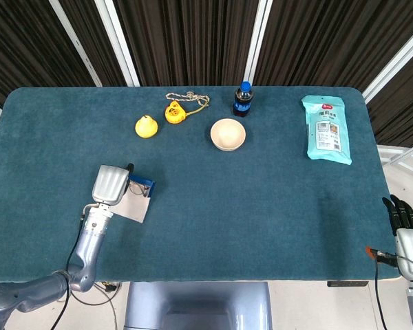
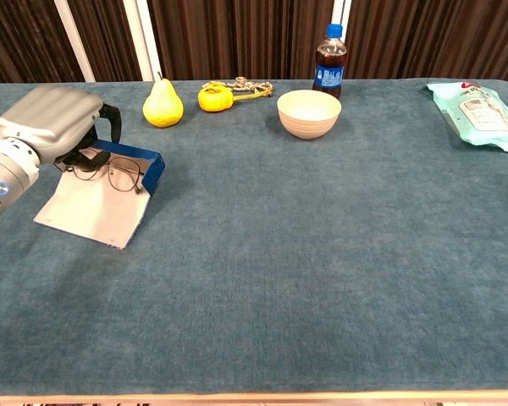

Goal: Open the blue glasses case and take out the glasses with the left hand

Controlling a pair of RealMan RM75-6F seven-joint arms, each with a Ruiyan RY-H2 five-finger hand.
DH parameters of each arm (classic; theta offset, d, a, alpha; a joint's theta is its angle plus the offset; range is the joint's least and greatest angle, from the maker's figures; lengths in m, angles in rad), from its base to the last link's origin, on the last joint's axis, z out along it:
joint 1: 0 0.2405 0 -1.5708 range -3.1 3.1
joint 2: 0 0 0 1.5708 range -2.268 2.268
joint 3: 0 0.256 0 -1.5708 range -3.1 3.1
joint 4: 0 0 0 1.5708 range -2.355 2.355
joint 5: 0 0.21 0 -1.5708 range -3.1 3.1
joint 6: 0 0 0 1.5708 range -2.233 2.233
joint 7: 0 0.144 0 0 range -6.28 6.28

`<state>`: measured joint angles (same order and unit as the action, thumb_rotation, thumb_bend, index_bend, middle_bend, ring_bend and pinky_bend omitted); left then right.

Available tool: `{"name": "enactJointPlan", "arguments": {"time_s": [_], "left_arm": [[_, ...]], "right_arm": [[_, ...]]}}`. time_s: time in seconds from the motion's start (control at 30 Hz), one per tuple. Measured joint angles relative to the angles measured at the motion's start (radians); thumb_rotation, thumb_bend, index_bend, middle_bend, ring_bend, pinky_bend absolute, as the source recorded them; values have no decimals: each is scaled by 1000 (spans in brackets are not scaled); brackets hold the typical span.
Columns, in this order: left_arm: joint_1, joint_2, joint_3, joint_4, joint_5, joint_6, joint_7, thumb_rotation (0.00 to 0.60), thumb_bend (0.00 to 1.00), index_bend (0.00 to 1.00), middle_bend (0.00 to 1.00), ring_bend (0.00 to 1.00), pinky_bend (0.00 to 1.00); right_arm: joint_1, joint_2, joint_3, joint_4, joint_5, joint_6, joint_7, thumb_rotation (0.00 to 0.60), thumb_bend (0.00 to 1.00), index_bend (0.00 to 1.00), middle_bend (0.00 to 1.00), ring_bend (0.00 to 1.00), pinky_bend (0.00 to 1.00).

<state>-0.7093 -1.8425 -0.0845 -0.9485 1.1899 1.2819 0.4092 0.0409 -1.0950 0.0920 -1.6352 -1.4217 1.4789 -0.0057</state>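
Glasses (image 2: 110, 173) lie in the open blue case (image 2: 140, 169) left of the table's (image 1: 261, 192) middle, about halfway back, their long axis running left to right along the case's tray, lenses toward the pale open lid (image 2: 89, 207) that is spread flat toward the front edge. The left hand (image 2: 55, 114) covers the tray's left end, fingers (image 2: 110, 118) curled down over it; whether they grip the glasses cannot be told. Off the table's right front corner, the right hand (image 1: 403, 214) holds nothing, fingers straight and slightly apart. Far back stand a pear (image 1: 146, 126), bowl (image 1: 228, 134), bottle (image 1: 242, 99) and teal packet (image 1: 327, 128).
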Motion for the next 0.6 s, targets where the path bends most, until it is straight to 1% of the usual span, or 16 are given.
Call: {"name": "enactJointPlan", "arguments": {"time_s": [0.17,0.33,0.53,0.6], "left_arm": [[8,-13,-14,28,33,8,-19,600,423,572,1000,932,1000],[16,-18,-37,24,36,-7,-22,600,424,572,1000,932,1000],[24,-17,-49,20,39,-29,-12,600,424,570,1000,932,1000],[25,-17,-56,18,35,-39,-7,600,417,548,1000,931,1000]], "right_arm": [[0,0,0,0,0,0,1,600,160,0,0,0,210],[0,0,0,0,0,1,1,600,161,0,0,0,210],[0,-1,0,0,1,0,0,600,160,0,0,0,210],[0,0,0,-1,1,0,-1,600,160,0,0,0,210]]}}
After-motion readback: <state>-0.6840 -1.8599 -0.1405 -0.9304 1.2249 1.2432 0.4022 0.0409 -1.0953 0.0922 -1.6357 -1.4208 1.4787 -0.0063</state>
